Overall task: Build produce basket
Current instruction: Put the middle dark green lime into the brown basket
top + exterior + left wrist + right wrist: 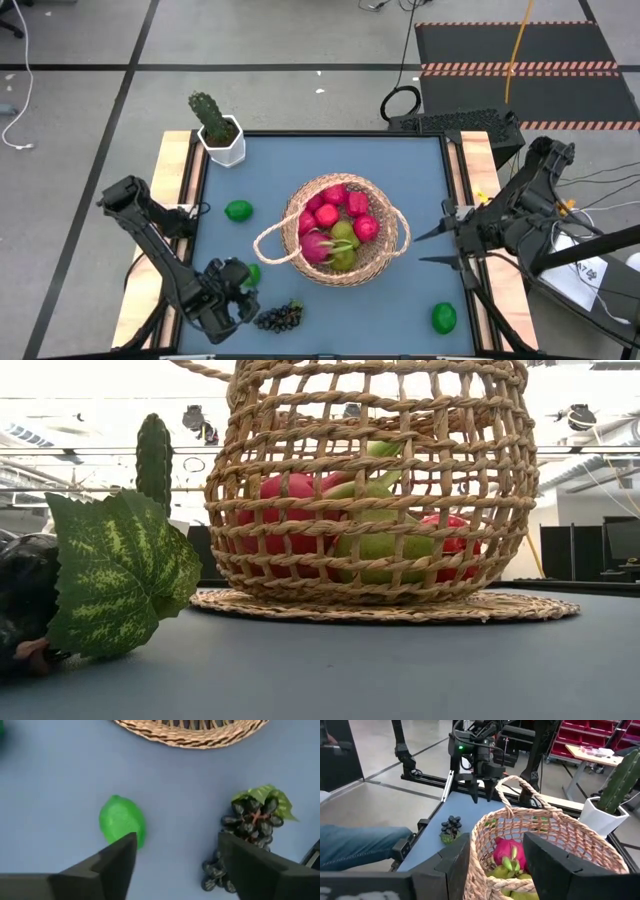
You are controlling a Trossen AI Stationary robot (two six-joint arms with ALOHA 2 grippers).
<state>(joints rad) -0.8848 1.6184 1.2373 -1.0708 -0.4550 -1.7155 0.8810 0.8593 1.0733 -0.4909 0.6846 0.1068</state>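
The round wicker basket [340, 232] stands mid-table, holding red apples, a pink dragon fruit [509, 851] and pears. Near the table's front left, my left gripper [177, 850] hangs open, pointing steeply down over bare table. A green lime [122, 822] lies just beyond one fingertip and a dark grape bunch [252, 820] with a leaf lies by the other. It touches neither. My right gripper [435, 247] waits open, raised at the table's right edge, pointing at the basket. Two more limes [238, 210] [444, 318] rest on the table.
A potted cactus in a white pot [220, 135] stands at the far left corner. In the low view the grape leaf [115, 575] fills the left and the basket [370, 490] the middle. Blue tabletop lies bare between the basket and the front edge.
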